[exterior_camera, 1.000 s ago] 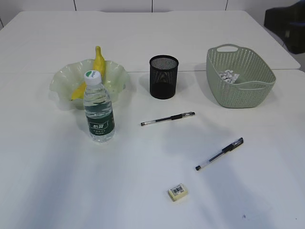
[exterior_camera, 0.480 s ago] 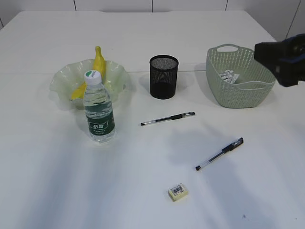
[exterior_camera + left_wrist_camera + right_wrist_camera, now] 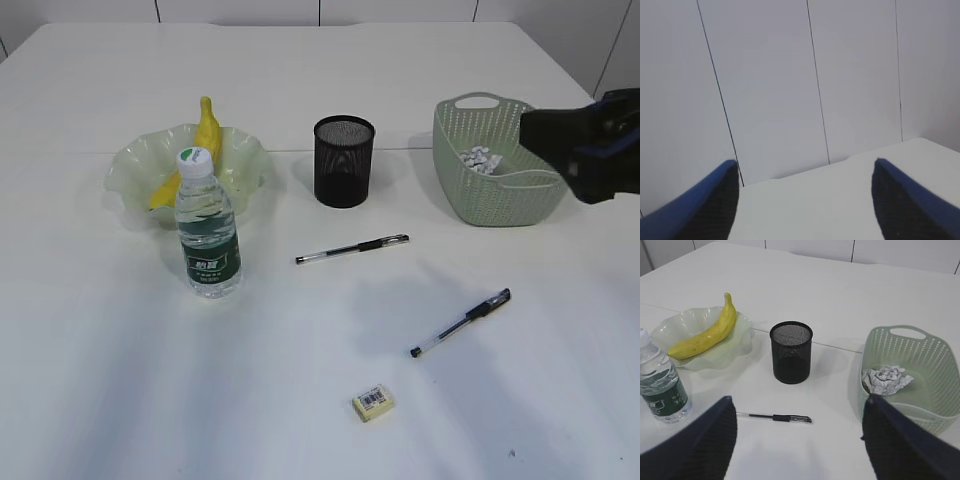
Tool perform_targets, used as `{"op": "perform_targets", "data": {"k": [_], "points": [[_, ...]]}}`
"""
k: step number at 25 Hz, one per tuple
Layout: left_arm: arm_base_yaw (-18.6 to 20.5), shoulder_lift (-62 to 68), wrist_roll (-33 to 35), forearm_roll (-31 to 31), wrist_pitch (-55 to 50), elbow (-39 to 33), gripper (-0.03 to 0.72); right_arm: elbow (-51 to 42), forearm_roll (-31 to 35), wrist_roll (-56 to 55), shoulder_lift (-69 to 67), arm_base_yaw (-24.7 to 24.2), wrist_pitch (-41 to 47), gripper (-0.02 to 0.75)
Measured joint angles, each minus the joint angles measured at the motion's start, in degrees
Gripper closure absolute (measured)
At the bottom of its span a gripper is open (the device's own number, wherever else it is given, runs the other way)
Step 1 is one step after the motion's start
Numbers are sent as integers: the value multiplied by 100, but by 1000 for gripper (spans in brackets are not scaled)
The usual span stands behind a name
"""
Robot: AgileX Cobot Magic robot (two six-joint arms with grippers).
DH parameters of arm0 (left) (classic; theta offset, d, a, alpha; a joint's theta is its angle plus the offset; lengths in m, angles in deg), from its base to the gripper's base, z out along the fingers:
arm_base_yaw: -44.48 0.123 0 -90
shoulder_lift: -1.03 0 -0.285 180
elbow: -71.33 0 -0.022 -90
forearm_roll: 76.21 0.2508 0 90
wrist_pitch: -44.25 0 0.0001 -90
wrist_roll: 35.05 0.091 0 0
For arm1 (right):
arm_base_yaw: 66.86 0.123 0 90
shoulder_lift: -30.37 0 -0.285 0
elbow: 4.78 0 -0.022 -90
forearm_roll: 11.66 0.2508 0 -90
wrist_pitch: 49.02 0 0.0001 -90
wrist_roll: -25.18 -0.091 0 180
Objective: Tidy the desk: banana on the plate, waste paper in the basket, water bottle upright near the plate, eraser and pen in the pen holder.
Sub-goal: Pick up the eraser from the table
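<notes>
The banana [image 3: 205,135] lies on the pale-green plate [image 3: 130,170]. The water bottle [image 3: 207,228] stands upright in front of the plate. The black pen holder [image 3: 343,162] stands mid-desk. The waste paper [image 3: 480,159] lies in the sage-green basket [image 3: 500,190]. One pen [image 3: 352,249] lies in front of the holder, a second pen [image 3: 461,322] farther right. The eraser [image 3: 372,402] lies near the front. My right gripper [image 3: 797,432] is open and empty, high above the desk; its arm [image 3: 590,140] shows at the right edge. My left gripper [image 3: 805,192] is open and empty, facing a wall.
The right wrist view shows the banana [image 3: 707,330], plate [image 3: 735,347], bottle [image 3: 662,385], holder [image 3: 791,352], near pen [image 3: 774,417] and the paper [image 3: 886,380] in the basket [image 3: 935,412]. The white desk [image 3: 120,380] reaches to a panelled wall.
My right arm has moved down and a little left in the exterior view. Nothing on the desk has moved.
</notes>
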Motion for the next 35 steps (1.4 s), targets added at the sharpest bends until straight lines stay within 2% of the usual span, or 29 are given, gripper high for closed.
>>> {"op": "perform_targets", "data": {"k": [8, 26, 35], "points": [[0, -222, -12, 13, 0, 0, 99, -405, -8, 0, 0, 0, 247, 153], [0, -302, -21, 69, 14, 0, 99, -442, -32, -53, 5, 0, 402, 153], [0, -302, -59, 69, 14, 0, 99, -991, -52, -243, 14, 0, 887, 153]]}}
